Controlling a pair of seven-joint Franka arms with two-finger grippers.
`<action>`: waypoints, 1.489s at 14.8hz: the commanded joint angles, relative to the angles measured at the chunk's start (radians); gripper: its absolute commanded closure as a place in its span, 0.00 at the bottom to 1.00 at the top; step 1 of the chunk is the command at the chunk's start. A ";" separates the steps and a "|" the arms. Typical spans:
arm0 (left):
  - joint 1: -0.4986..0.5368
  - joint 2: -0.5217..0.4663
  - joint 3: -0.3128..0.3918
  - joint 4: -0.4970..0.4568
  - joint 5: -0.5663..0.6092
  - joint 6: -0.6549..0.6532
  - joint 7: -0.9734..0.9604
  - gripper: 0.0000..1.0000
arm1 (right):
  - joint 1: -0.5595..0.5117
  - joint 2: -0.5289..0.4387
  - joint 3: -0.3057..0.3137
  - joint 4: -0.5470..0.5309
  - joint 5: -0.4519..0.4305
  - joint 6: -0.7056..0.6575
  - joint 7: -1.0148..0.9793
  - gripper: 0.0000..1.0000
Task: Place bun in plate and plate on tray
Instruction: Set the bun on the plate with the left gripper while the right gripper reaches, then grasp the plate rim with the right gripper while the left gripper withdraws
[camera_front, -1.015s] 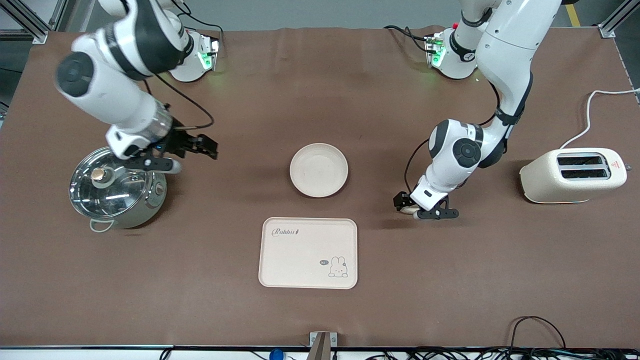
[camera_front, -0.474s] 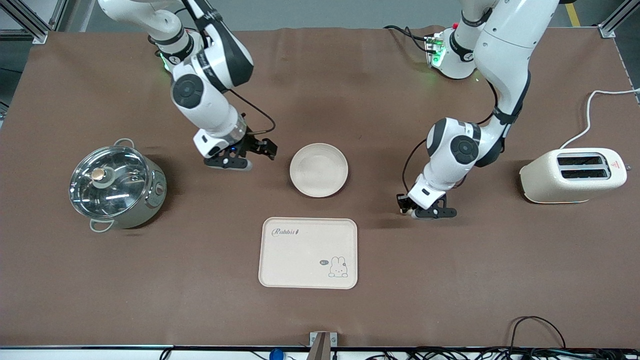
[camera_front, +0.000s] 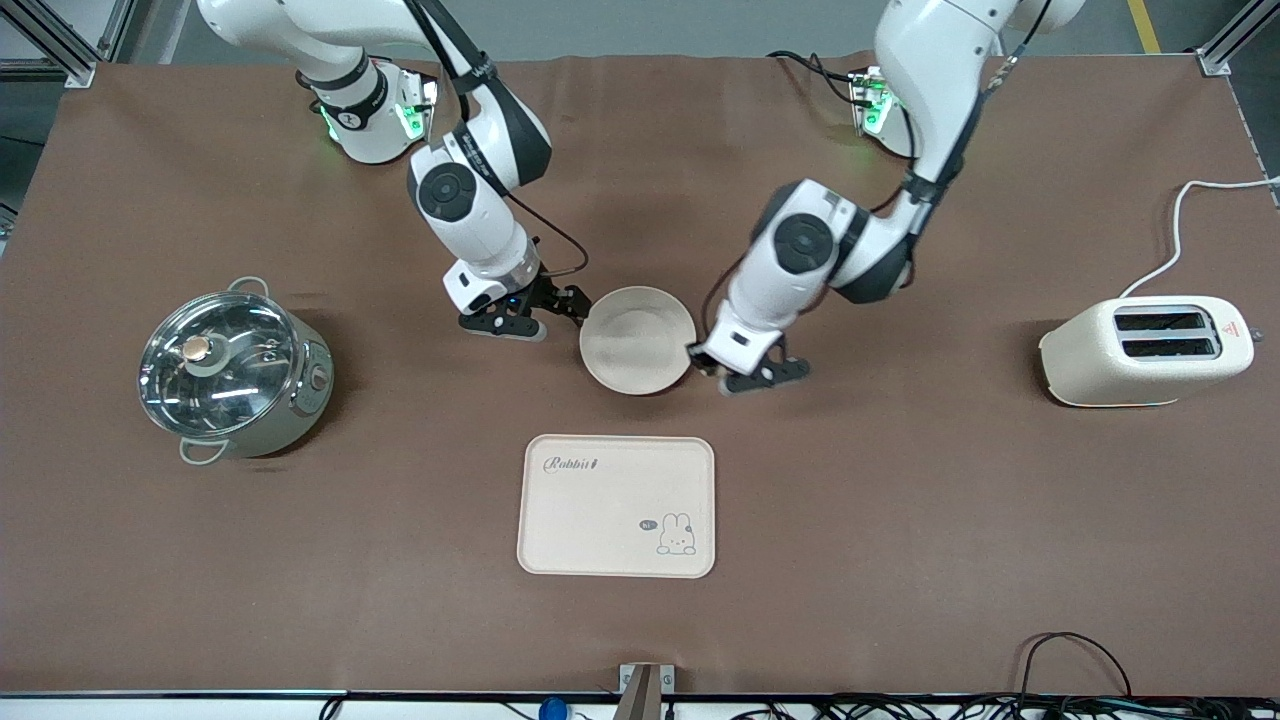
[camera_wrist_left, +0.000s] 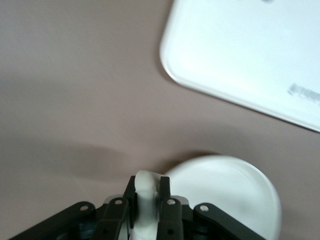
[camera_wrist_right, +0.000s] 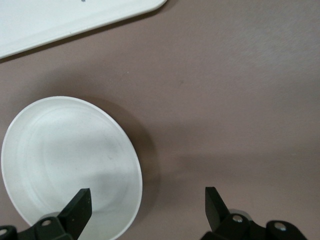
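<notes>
Cream bun (camera_wrist_left: 146, 200) sits pinched in my left gripper (camera_front: 722, 372) beside the plate (camera_front: 637, 339); releasing now risks missing the rim. Right gripper (camera_front: 560, 308) jaws spread.

**Even overhead light, soft wrist views**

Front view: bright, even light from above; short soft shadows under both arms and beside the pot (camera_front: 235, 368). Glare spots on its glass lid. Green LED glow at the arm bases, top of frame. Wrist views: soft overall; tray (camera_wrist_left: 240, 55) washed out, upper right; finger (camera_wrist_left: 170, 220) blurred at the bottom edge.
</notes>
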 joint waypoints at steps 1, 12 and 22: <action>-0.067 0.096 0.005 0.097 -0.009 -0.015 -0.132 0.68 | 0.048 0.046 -0.008 -0.006 0.022 0.073 0.050 0.01; -0.086 0.121 0.019 0.144 0.023 -0.057 -0.158 0.00 | 0.063 0.146 -0.006 0.014 0.042 0.207 0.072 0.50; 0.279 -0.046 0.028 0.331 0.183 -0.412 0.515 0.00 | 0.075 0.169 -0.003 0.010 0.042 0.269 0.072 1.00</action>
